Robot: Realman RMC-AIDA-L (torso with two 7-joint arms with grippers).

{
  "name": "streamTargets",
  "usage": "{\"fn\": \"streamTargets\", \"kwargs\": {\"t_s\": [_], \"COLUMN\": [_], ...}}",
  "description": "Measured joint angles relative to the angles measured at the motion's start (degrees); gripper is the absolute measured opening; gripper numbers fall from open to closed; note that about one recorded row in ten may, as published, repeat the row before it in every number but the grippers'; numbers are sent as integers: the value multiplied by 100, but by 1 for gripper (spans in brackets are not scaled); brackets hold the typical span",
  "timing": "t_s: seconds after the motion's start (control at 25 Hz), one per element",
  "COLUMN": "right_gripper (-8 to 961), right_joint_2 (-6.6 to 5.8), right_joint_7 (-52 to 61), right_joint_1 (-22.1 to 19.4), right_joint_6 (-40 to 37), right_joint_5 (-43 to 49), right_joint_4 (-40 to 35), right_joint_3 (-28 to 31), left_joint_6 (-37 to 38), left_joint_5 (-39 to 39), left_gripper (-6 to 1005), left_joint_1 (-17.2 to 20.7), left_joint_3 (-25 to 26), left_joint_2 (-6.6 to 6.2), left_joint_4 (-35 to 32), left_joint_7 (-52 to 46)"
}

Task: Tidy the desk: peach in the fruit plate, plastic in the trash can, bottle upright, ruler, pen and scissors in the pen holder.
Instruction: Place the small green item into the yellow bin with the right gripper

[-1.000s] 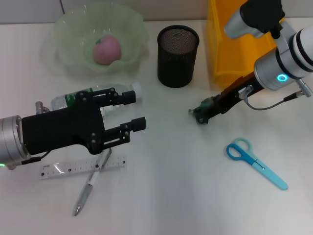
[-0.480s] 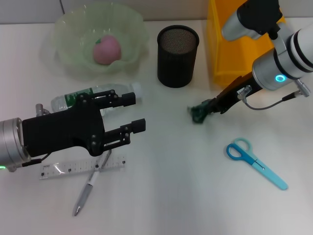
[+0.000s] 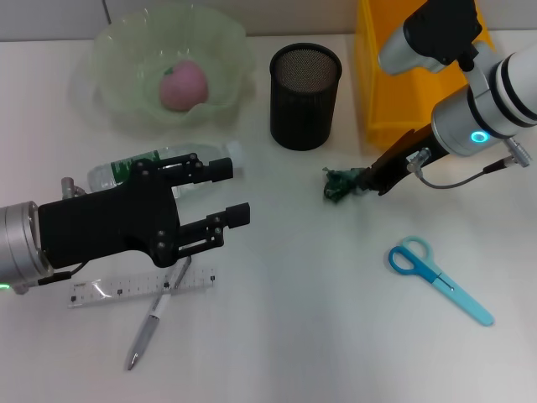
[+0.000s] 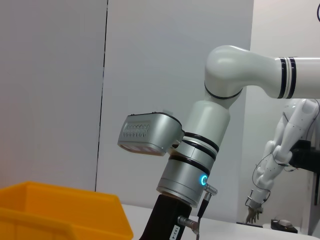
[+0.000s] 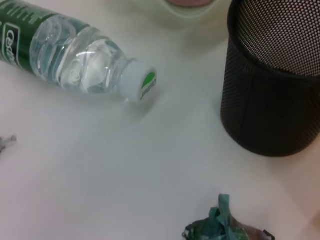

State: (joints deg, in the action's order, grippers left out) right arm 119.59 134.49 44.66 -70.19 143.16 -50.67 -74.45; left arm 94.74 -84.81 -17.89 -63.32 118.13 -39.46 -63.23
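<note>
Since the right hand [image 3: 357, 179] is clamped on the crumpled plastic [image 3: 338, 185] mid-tabletop, it's set for the trash can [image 3: 394, 92] at the far edge; left hand [image 3: 225, 191] hangs apart over the bottle [image 3: 134, 168].

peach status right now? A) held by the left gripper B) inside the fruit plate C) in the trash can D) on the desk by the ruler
B: the peach sits inside the pale green fruit plate, away from the left gripper and the yellow trash can.
</note>
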Motion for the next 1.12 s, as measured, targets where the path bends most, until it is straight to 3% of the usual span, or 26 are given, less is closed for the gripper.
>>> {"fn": "streamTargets", "kwargs": {"t_s": [0.16, 0.32, 0.84, 1.12], "right_gripper": [-3, -2, 5, 16], "right_joint_2": [2, 3, 4, 6], "right_joint_7": [-24, -29, -64, -582], "right_joint_1": [-42, -74, -619, -1147], "right_joint_6": [19, -5, -255, -232], "right_joint_5": [-12, -79, -548, -1400], "right_joint_4": [-93, -182, -1162, -1761], "right_joint_3": [0, 0, 70, 241], "left_joint_6": [-4, -22, -111, -168], "left_joint_5": [0, 0, 0, 0], "left_gripper": [577, 577, 577, 578], "left_joint_1": [-6, -15, -26, -51], "left_joint_3": [11, 14, 74, 84], "left_joint_2": [0, 0, -14, -23], "left_joint_4": [0, 0, 0, 0], "left_joint_7": [24, 79, 85, 92]}}
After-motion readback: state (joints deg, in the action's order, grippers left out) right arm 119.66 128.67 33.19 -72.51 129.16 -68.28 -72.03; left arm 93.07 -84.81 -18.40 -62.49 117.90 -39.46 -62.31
